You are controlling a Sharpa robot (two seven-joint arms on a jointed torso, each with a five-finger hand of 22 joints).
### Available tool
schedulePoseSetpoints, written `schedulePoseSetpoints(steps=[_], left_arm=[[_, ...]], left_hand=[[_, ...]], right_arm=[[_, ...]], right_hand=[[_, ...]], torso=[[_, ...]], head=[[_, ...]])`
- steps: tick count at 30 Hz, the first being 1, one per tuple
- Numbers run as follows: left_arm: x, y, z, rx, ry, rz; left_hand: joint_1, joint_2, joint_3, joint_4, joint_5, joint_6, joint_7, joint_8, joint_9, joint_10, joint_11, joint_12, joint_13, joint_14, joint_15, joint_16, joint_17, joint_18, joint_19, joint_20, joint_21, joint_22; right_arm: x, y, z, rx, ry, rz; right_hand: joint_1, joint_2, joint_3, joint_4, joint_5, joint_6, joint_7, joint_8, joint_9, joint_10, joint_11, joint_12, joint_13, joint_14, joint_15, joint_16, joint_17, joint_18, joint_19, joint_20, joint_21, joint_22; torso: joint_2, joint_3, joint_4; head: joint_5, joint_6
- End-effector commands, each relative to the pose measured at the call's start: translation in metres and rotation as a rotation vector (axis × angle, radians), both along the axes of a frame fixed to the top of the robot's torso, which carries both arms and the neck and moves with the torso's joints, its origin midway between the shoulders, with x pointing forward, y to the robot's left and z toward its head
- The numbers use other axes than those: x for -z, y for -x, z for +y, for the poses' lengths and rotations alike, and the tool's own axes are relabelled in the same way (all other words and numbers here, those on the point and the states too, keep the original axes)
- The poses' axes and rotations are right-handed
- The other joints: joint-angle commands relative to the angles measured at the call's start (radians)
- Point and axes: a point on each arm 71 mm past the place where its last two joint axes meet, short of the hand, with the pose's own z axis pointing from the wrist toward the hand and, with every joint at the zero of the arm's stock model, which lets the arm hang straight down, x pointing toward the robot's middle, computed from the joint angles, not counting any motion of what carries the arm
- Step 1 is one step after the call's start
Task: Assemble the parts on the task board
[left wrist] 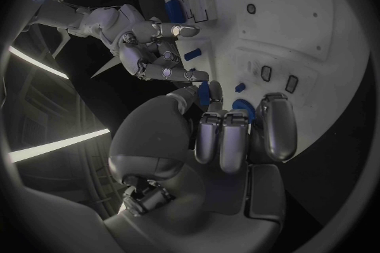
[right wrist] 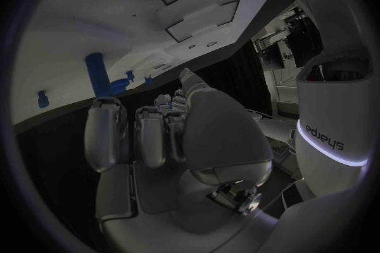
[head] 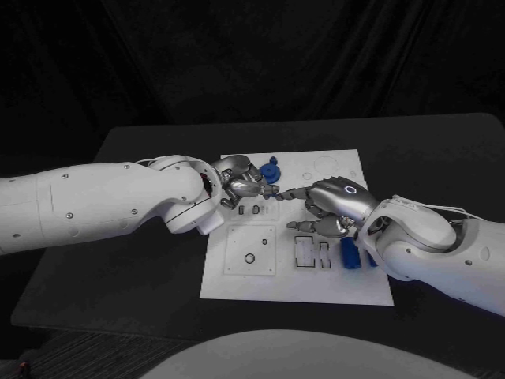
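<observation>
Over the middle of the black table (head: 435, 150) lies the white board (head: 332, 288), and both hands meet above its far left part. Reaching in from the left edge of the tabletop, the left hand (head: 239, 183) hangs over the board's far left corner with its fingers (left wrist: 230, 139) curled downward close together; a blue piece (left wrist: 204, 92) shows between thumb and fingers in the left wrist view, though whether it is truly pinched cannot be told. Coming from the right edge, the right hand (head: 327, 207) hovers over the board's middle, its fingers (right wrist: 151, 136) bent and loosely apart, one fingertip stretched toward the left hand, nothing visibly held. A blue peg (head: 272, 169) stands near the far edge of the board just beside the left hand. Another blue block (head: 350, 253) lies close to the board's right edge, next to a row of rectangular slots (head: 308, 253). Nearer the left edge sits a square plate (head: 250, 251) with a small ring on it. Faint circles (head: 324, 166) mark the far right corner of the board.
</observation>
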Motion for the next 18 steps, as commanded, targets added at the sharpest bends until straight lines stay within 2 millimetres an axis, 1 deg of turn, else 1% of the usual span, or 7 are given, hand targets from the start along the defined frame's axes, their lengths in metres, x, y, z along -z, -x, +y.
schedulePoseSetpoints(steps=[1, 6, 11, 13, 15, 18], left_arm=[[-0.001, 0.001, -0.002, 0.022, 0.009, 0.006], [-0.001, 0.001, 0.0, 0.019, 0.005, 0.01], [0.001, -0.002, 0.005, 0.004, -0.012, 0.023], [0.003, -0.004, 0.008, -0.009, -0.027, 0.035], [0.005, -0.006, 0.013, -0.023, -0.047, 0.051], [0.008, -0.01, 0.022, -0.042, -0.102, 0.068]], left_hand=[[0.009, -0.001, 0.002, -0.006, 0.003, 0.008, -0.001, 0.002, -0.001, 0.105, -0.009, 0.004, 0.263, 0.106, -0.008, 0.003, 0.263, -0.015, 0.003, -0.005, -0.005, 0.115], [0.01, -0.001, 0.002, -0.006, 0.006, 0.007, -0.001, 0.001, -0.002, 0.105, -0.009, 0.004, 0.263, 0.106, -0.008, 0.003, 0.263, -0.015, 0.002, -0.005, -0.006, 0.115], [0.014, 0.001, 0.004, -0.007, 0.012, 0.007, -0.002, 0.001, -0.004, 0.105, -0.009, 0.004, 0.263, 0.106, -0.008, 0.003, 0.263, -0.015, 0.003, -0.005, -0.006, 0.115], [0.015, 0.002, 0.005, -0.007, 0.014, 0.007, -0.001, 0.001, -0.004, 0.105, -0.009, 0.004, 0.263, 0.106, -0.008, 0.003, 0.263, -0.015, 0.003, -0.005, -0.006, 0.116], [0.016, 0.003, 0.005, -0.007, 0.015, 0.007, -0.001, 0.001, -0.005, 0.105, -0.009, 0.004, 0.263, 0.106, -0.008, 0.003, 0.263, -0.015, 0.002, -0.005, -0.006, 0.116], [0.013, 0.002, 0.003, -0.003, 0.013, 0.007, 0.0, 0.0, -0.006, 0.105, -0.008, 0.004, 0.263, 0.106, -0.008, 0.003, 0.263, -0.015, 0.003, -0.005, -0.006, 0.116]], right_arm=[[0.002, -0.001, -0.002, 0.027, 0.013, 0.006], [0.002, -0.001, -0.004, 0.033, 0.015, 0.007], [0.0, 0.001, -0.012, 0.045, 0.006, 0.003], [-0.002, 0.004, -0.018, 0.053, -0.001, 0.001], [-0.006, 0.006, -0.024, 0.065, -0.008, -0.005], [-0.017, 0.008, -0.037, 0.087, -0.027, -0.029]], right_hand=[[0.004, 0.009, 0.0, -0.005, -0.002, 0.002, 0.004, 0.002, 0.0, 0.106, 0.001, 0.005, 0.263, 0.084, -0.003, -0.007, 0.149, -0.012, 0.034, -0.008, 0.0, 0.208], [0.006, 0.009, 0.001, -0.007, 0.0, 0.0, 0.005, 0.002, 0.0, 0.106, 0.002, 0.005, 0.263, 0.084, -0.002, -0.007, 0.149, -0.012, 0.034, -0.008, -0.001, 0.207], [0.008, 0.009, 0.002, -0.01, 0.001, 0.014, 0.007, 0.003, 0.001, 0.106, 0.003, 0.005, 0.263, 0.083, -0.001, -0.009, 0.147, -0.012, 0.033, -0.007, -0.002, 0.207], [0.009, 0.008, 0.002, -0.012, 0.001, 0.025, 0.008, 0.005, 0.002, 0.106, 0.004, 0.005, 0.263, 0.083, 0.0, -0.009, 0.146, -0.012, 0.033, -0.007, -0.002, 0.207], [0.01, 0.007, 0.002, -0.014, 0.002, 0.037, 0.01, 0.007, 0.004, 0.106, 0.006, 0.005, 0.263, 0.083, 0.001, -0.009, 0.146, -0.012, 0.033, -0.006, -0.001, 0.207], [0.011, 0.007, 0.002, -0.017, 0.003, 0.052, 0.015, 0.009, 0.005, 0.106, 0.009, 0.005, 0.263, 0.083, 0.003, -0.008, 0.146, -0.012, 0.033, -0.004, -0.001, 0.207]], torso=[[0.0, 0.0003, 0.0001], [0.0, 0.0, 0.0005], [0.0, 0.0002, 0.0001], [0.0, 0.0003, -0.0002], [0.0, 0.0003, -0.0003], [0.0, 0.0002, -0.0002]], head=[[0.0, -0.001], [0.0, -0.002], [0.005, 0.0], [0.008, 0.0], [0.012, -0.003], [0.011, -0.004]])
